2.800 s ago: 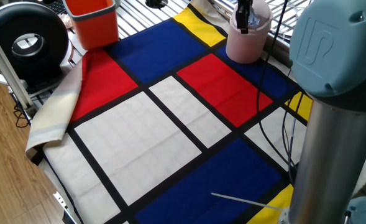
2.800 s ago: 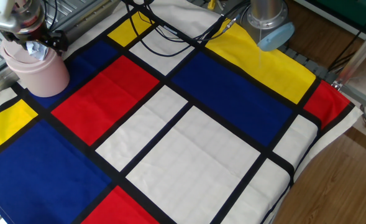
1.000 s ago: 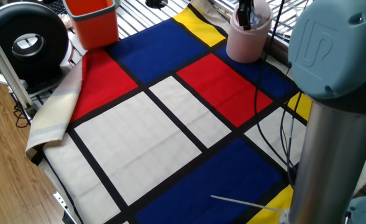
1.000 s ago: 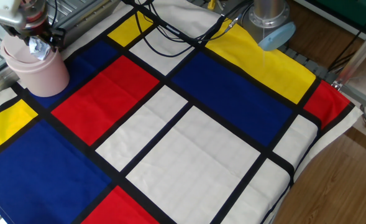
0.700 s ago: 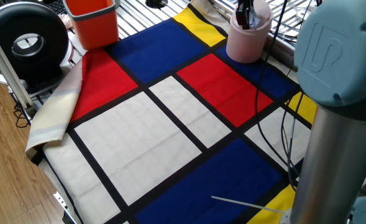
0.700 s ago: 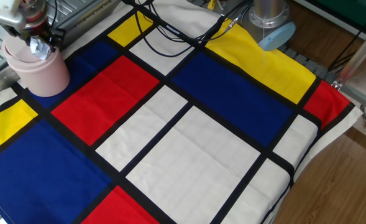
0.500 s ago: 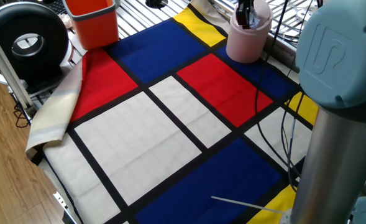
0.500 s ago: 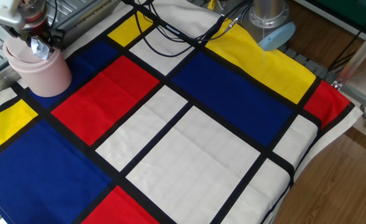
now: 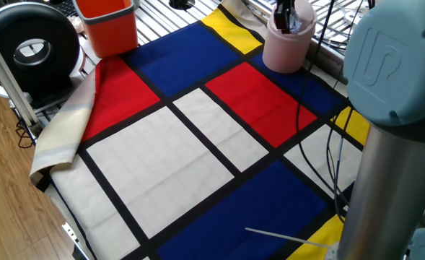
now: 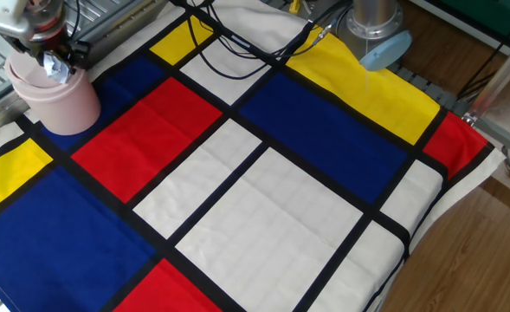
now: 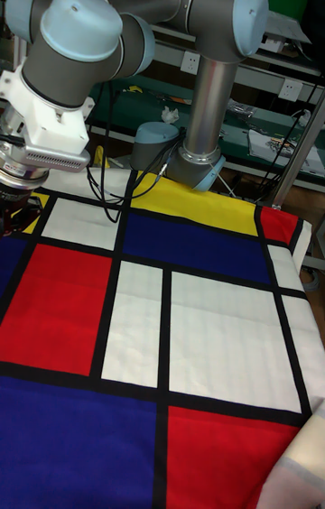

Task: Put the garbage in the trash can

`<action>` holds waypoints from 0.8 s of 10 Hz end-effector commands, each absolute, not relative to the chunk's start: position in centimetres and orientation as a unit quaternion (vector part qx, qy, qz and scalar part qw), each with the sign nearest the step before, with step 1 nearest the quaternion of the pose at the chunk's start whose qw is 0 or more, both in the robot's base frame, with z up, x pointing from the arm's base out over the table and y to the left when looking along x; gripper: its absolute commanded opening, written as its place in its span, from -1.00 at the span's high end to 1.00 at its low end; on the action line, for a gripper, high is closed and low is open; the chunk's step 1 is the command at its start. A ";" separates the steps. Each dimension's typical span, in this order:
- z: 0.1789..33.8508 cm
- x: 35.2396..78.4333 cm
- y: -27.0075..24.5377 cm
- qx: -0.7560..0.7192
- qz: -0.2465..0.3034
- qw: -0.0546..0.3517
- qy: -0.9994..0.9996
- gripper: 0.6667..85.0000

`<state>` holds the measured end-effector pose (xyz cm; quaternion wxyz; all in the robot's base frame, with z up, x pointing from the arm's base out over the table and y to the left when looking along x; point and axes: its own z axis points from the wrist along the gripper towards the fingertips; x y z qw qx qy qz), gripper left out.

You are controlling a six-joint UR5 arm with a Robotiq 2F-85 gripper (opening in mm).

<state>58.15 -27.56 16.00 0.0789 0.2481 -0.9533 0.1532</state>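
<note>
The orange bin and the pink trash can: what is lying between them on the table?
In one fixed view, nothing stands between the orange bin and the trash can: only blue and yellow panels of the tablecloth.

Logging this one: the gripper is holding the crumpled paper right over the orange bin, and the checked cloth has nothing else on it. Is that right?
Wrong bin. The gripper holds the garbage over the pink trash can, as the other fixed view shows. The orange bin stands at a different edge of the cloth, away from the gripper, as one fixed view shows. The cloth isn't bare either: the pink trash can stands on it.
</note>
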 end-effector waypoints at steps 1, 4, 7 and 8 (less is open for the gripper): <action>15.6 57.9 -26.0 0.254 0.119 0.074 -0.957 -0.23; 15.1 57.6 -23.7 0.254 0.075 0.068 -0.962 -0.41; 15.0 58.2 -23.5 0.265 0.074 0.057 -0.960 -0.48; 15.0 58.3 -23.5 0.270 0.074 0.056 -0.958 -0.48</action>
